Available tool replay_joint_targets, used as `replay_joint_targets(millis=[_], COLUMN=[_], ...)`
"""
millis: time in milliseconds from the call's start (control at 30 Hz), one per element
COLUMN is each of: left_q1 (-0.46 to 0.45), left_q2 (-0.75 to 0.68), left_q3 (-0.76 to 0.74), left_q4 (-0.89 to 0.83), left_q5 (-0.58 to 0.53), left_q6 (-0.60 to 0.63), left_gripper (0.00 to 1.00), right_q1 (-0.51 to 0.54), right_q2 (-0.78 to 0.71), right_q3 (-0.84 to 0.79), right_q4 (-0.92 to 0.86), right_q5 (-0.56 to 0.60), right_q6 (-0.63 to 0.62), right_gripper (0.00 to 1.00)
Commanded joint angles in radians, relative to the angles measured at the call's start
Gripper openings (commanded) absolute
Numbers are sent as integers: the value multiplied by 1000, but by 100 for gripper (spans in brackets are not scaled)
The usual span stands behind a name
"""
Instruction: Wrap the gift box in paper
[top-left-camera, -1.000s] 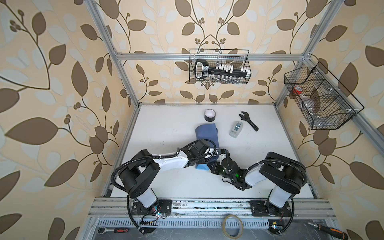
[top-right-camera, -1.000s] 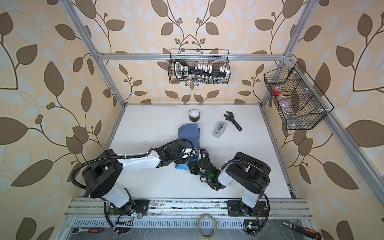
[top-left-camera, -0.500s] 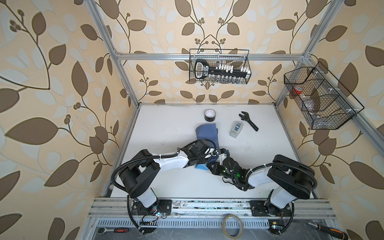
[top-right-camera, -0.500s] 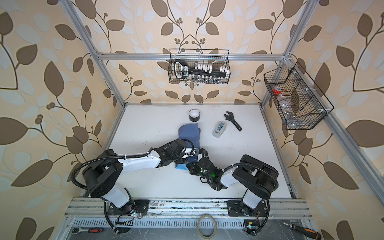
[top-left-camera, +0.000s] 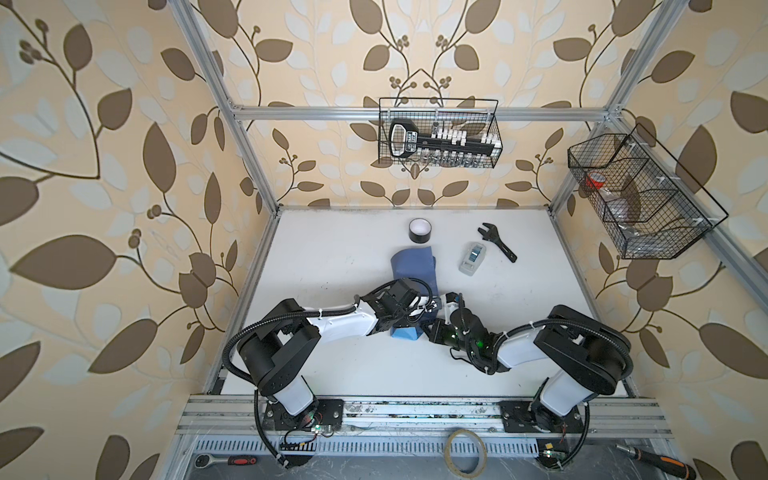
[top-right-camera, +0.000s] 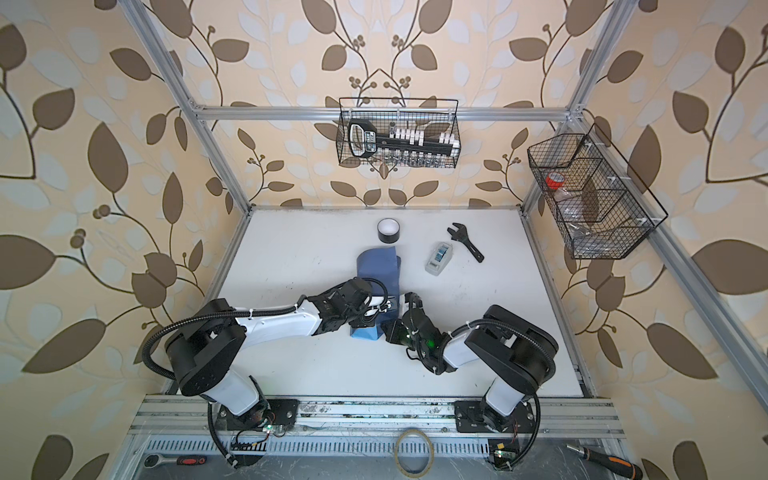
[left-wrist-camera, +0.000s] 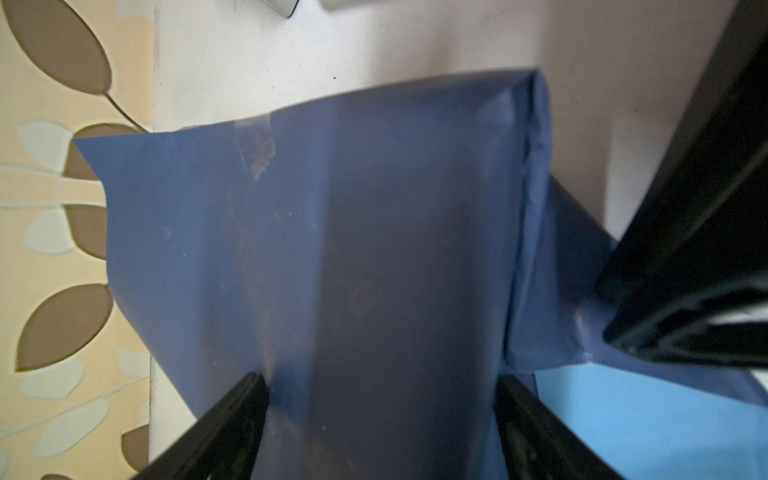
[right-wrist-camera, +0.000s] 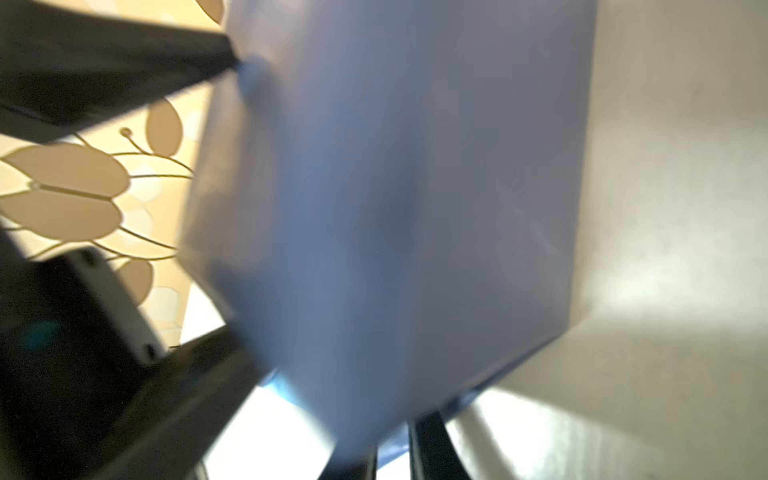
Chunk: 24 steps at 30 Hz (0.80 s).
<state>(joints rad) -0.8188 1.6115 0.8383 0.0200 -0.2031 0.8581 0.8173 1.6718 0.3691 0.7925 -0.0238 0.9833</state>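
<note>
The paper (top-left-camera: 411, 266) lies folded in the middle of the table, slate blue face up, with a light blue flap (top-left-camera: 403, 332) at its near end; both top views show it (top-right-camera: 376, 266). The gift box is hidden under it; only a dark shadow shows through in the left wrist view. My left gripper (left-wrist-camera: 380, 399) stands open, its fingers either side of that covered shape, low over the paper (top-left-camera: 428, 309). My right gripper (right-wrist-camera: 395, 457) is shut on a thin edge of the paper, just right of the left gripper (top-right-camera: 409, 299).
A black tape roll (top-left-camera: 419, 230) stands behind the paper. A clear-grey case (top-left-camera: 472, 257) and a black wrench (top-left-camera: 496, 243) lie at the back right. Wire baskets hang on the back wall (top-left-camera: 438, 137) and right frame (top-left-camera: 640, 199).
The right arm's elbow has shifted slightly to the right. Both grippers and the paper stay almost where they were.
</note>
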Motion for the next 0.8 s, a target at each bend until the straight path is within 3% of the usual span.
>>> replay_joint_targets(millis=[0, 467, 767], left_q1=[-8, -8, -8], left_q2=[26, 27, 33], left_q3=[8, 10, 13], left_q4=[-70, -75, -77], left_q5=[28, 27, 27], left_q6=[28, 27, 25], left_gripper=[86, 86, 86], right_q1=[-7, -39, -53], right_q2=[56, 122, 128], right_q3=[33, 38, 39], right_q4=[51, 141, 171], right_q5=[-15, 45, 25], right_q6=[5, 49, 57], right_gripper=[16, 16, 18])
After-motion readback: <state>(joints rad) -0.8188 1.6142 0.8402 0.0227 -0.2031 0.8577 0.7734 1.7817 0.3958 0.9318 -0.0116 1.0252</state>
